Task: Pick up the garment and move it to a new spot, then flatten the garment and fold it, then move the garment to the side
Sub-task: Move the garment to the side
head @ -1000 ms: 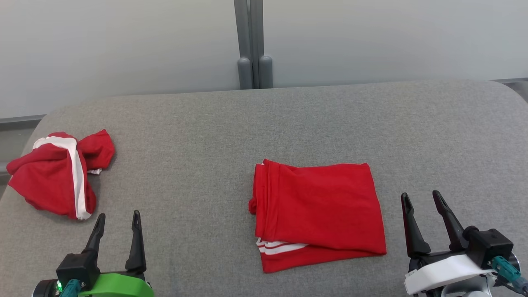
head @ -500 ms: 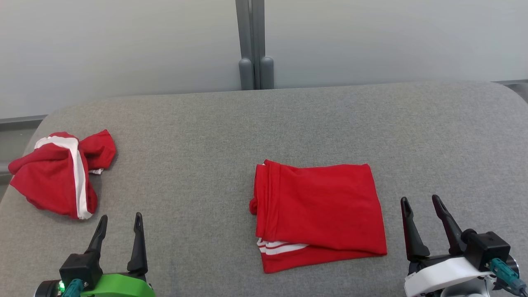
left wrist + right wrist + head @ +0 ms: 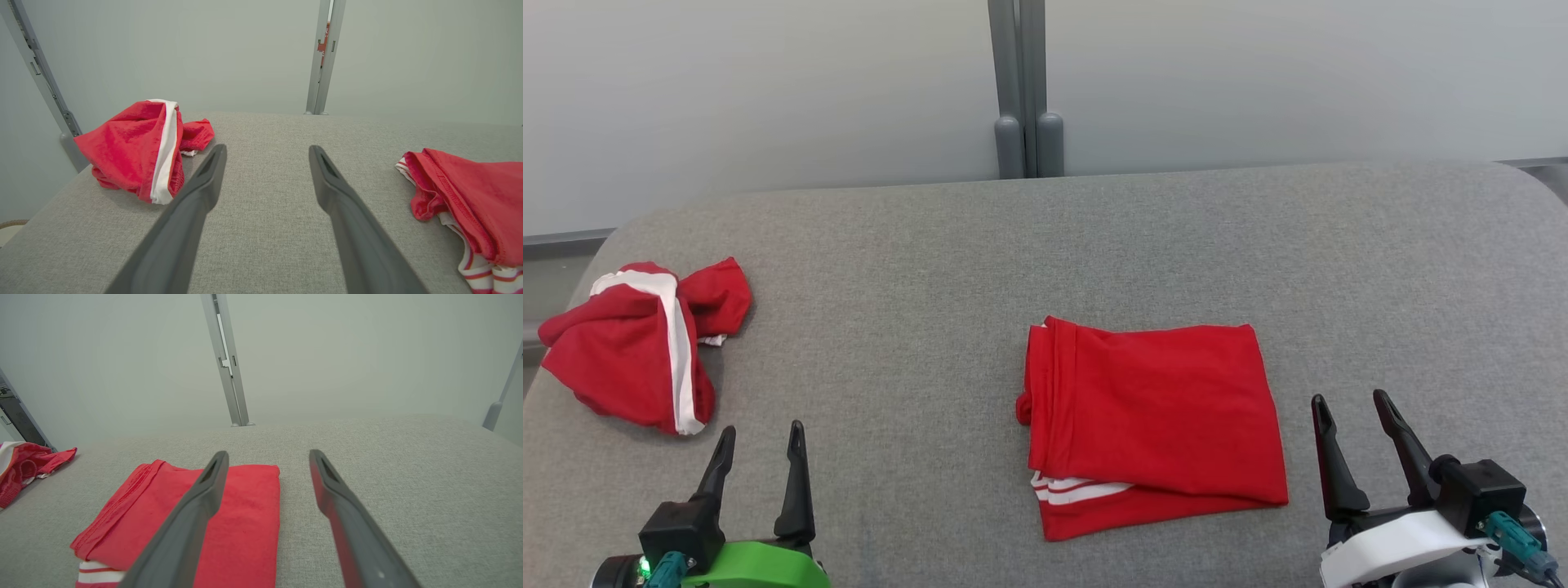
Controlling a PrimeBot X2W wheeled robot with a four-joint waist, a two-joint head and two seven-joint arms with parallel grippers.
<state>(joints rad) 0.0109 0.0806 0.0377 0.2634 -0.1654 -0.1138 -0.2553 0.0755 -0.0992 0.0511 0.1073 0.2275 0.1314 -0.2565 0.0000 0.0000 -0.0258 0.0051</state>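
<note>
- A folded red cloth garment with white stripes (image 3: 1156, 416) is being carried flat by the grey fabric-covered tabletop (image 3: 915, 310), at the lower centre-right of the head view frame.
- The left hand (image 3: 761, 429) is being held released at the lower left of that frame, with its two dark fingers spread and nothing being gripped between them.
- The right hand (image 3: 1350, 398) is likewise being held released and empty at the lower right, just beside the folded garment's right edge and apart from it.
- A crumpled red cloth garment with a white band (image 3: 637, 343) is being shown lying at the frame's far left, well apart from the folded one.
- In the right wrist view, the folded garment is being partly covered by the finger (image 3: 196, 506) on the frame's lower left.
- A grey upright metal post (image 3: 1023, 90) is being shown at the top centre, against a pale wall (image 3: 768, 82).
</note>
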